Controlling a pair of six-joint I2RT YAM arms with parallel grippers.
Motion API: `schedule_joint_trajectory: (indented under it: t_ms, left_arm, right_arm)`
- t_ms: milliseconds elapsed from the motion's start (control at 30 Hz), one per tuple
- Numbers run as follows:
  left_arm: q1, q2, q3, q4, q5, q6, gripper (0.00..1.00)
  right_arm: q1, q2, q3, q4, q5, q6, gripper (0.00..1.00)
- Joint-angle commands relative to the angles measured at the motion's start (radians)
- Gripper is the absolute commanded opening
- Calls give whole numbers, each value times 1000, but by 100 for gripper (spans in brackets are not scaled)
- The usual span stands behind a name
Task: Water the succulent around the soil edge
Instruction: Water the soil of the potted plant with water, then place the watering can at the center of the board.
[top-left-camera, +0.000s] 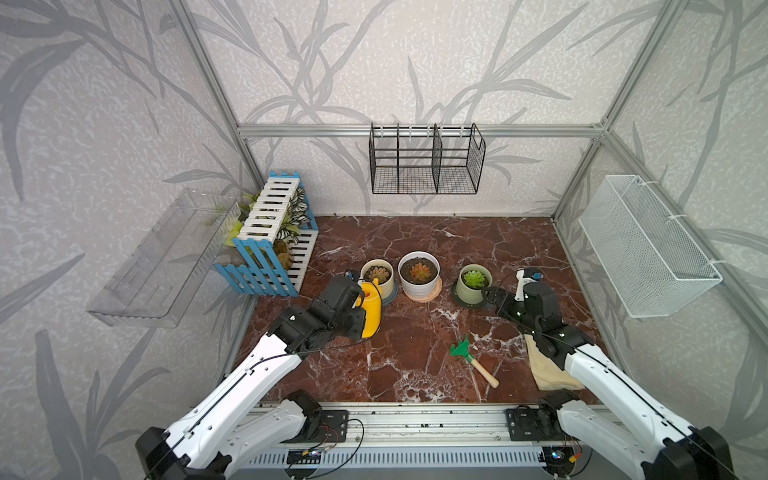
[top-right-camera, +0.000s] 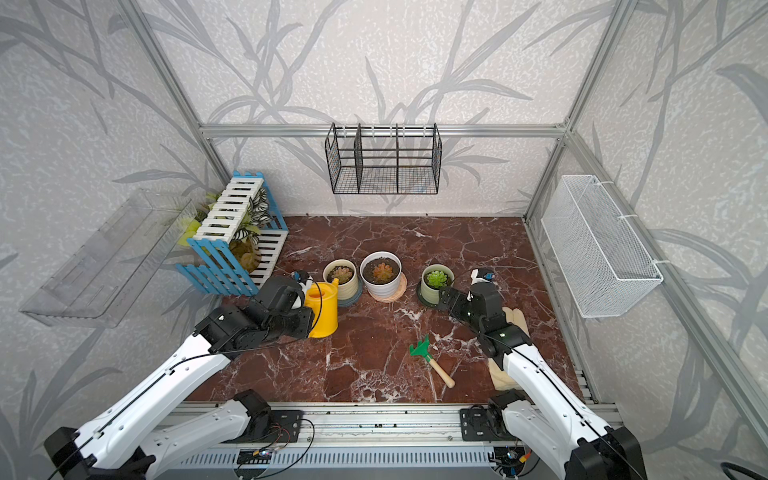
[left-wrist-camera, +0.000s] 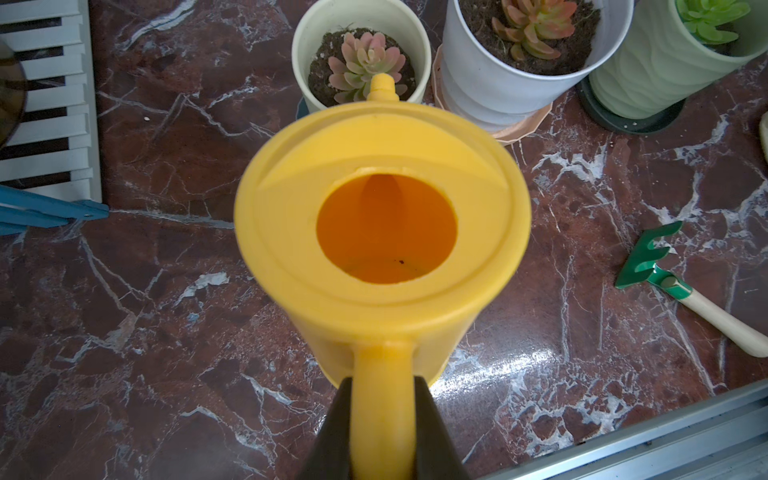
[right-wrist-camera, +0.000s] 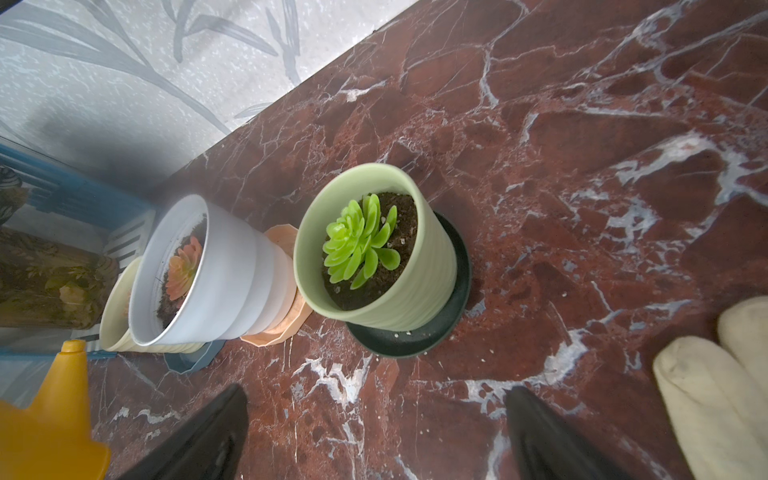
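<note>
Two grippers show: the left gripper (left-wrist-camera: 382, 384) pinches the handle (left-wrist-camera: 382, 359) of a yellow plastic watering can (left-wrist-camera: 291, 249), and the right gripper (right-wrist-camera: 376, 392) has its jaws spread wide, empty. Just ahead of the right gripper, clear of its tips, the bright green succulent (right-wrist-camera: 359, 241) sits in a ribbed sage pot (right-wrist-camera: 432, 266) on a dark round saucer (right-wrist-camera: 459, 291) on the red marble table (right-wrist-camera: 582, 124), dark soil edge (right-wrist-camera: 405, 216) ringing the rosette.

Three potted succulents (top-left-camera: 473, 278) (top-left-camera: 419, 271) (top-left-camera: 377, 273), one yellow watering can (top-left-camera: 372, 316), one green rake (top-left-camera: 460, 349), two wire baskets (top-left-camera: 424, 166) (top-left-camera: 648, 245), two arms (top-left-camera: 249, 386) (top-left-camera: 615, 386)
</note>
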Motion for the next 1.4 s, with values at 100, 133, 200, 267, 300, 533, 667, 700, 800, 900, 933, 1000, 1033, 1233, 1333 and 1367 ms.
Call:
schedule_joint_trajectory:
  t_ms: [100, 133, 200, 267, 300, 533, 667, 700, 800, 900, 933, 1000, 1033, 1233, 1333, 1367]
  left_arm:
    - [6, -11, 46, -23, -68, -9, 0]
    - [6, -11, 46, -21, -61, -8, 0]
    - [5, -11, 44, -16, -35, -2, 0]
    - [5, -13, 40, -2, 7, 2, 0]
    - [6, -13, 39, 4, 29, 4, 0]
    - [6, -14, 30, 31, 103, 10, 0]
    - [-13, -29, 10, 77, 114, -12, 0]
    - [-21, -34, 1, 92, 113, -22, 0]
    - [-71, -50, -48, 150, 86, -68, 0]
    - [-175, -57, -112, 226, -2, -136, 0]
    - [-215, -56, -136, 254, -42, -159, 0]
    - [-287, -44, -183, 313, -103, -205, 0]
    - [-307, -35, -199, 332, -123, -226, 0]
    - [-410, -37, -314, 454, -231, -313, 0]
    - [-429, -17, -358, 527, -212, -326, 0]
    - [-433, -5, -365, 543, -204, -328, 0]
  right_arm:
    - [-2, -3, 23, 12, -4, -2, 98]
    - [-3, -3, 23, 12, -4, -2, 98]
    - [-3, -3, 24, 12, -4, -2, 98]
    - [-3, -3, 24, 12, -6, -2, 98]
    - [-3, -4, 24, 12, -6, -2, 98]
    - [-3, -7, 24, 12, -7, -2, 98]
    - [-4, -8, 24, 12, -6, -5, 98]
    - [-3, -9, 24, 11, -6, -7, 98]
    - [-3, -12, 23, 14, -12, -16, 98]
    - [-2, -18, 16, 46, -75, -56, 98]
    - [-2, -19, 14, 59, -100, -67, 98]
    - [0, -25, 13, 71, -123, -75, 98]
    - [1, -31, 13, 71, -124, -82, 98]
    - [62, -87, 11, 37, -85, -117, 97]
    - [115, -90, 20, 7, -40, -126, 97]
    - [131, -89, 19, -3, -28, -123, 97]
